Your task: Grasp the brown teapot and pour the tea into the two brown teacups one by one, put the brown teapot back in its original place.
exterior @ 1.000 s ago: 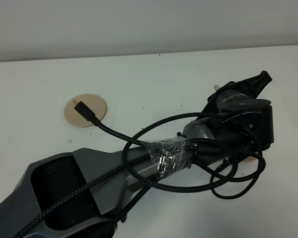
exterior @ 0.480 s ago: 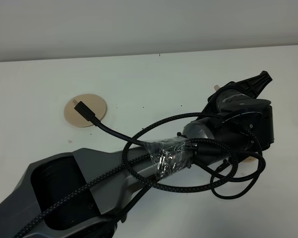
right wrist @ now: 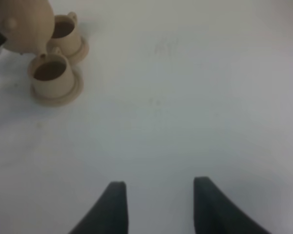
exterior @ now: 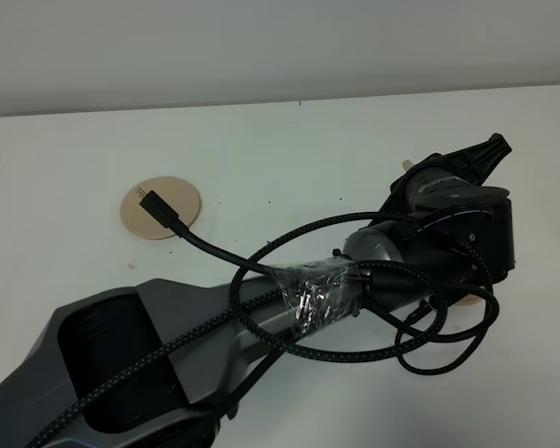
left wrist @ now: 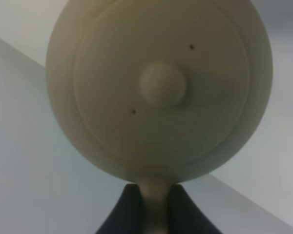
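Pale tan and matte, the brown teapot (left wrist: 158, 90) hangs in the left hand (left wrist: 155, 207), whose dark fingers are clamped together on the loop handle; the lid with its knob faces the wrist camera, so the pot is tilted strongly. In the right wrist view the teapot leans over the two brown teacups (right wrist: 56, 56), with its spout just above the nearer cup, each cup sitting on its own small saucer. I judge that the pouring step is in hand. To do it well, the tilt should be slow and steady, the spout should stay over the mouth of the cup, and the lid may slip if the pot turns further. The right hand (right wrist: 158, 204) rests with its fingers apart, holding nothing, well apart from the cups. The round saucer (exterior: 161, 207) waits bare on the white tabletop (exterior: 289, 159), far from the pouring. Behind the tabletop stands a plain pale wall (exterior: 261, 47).
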`<state>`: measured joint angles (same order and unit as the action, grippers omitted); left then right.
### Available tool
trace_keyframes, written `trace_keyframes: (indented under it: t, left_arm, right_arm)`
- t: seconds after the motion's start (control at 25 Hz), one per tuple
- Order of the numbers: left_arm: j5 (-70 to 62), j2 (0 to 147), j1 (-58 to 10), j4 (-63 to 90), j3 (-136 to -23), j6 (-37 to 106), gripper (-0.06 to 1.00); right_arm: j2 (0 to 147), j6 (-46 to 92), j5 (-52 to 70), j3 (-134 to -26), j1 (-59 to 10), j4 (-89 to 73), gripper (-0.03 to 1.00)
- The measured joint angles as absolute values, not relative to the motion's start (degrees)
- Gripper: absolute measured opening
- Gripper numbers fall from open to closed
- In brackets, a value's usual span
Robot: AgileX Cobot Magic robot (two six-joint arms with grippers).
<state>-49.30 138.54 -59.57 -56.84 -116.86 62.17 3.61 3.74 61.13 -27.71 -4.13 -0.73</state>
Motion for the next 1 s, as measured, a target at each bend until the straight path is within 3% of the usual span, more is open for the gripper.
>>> trace_keyframes:
  t: [0.72,1.0]
  left_arm:
    - [-50.5,138.5,-59.6,-54.7,-116.9,61.7,0.12]
    - [-52.2,138.5,-59.5,-53.9,-116.9,55.2,0.12]
  right_arm:
    - [3.6,3.7,61.1,-27.7,-4.1,-0.7,0.33]
    - [3.6,3.7,61.1,-27.7,-4.1,-0.7,0.33]
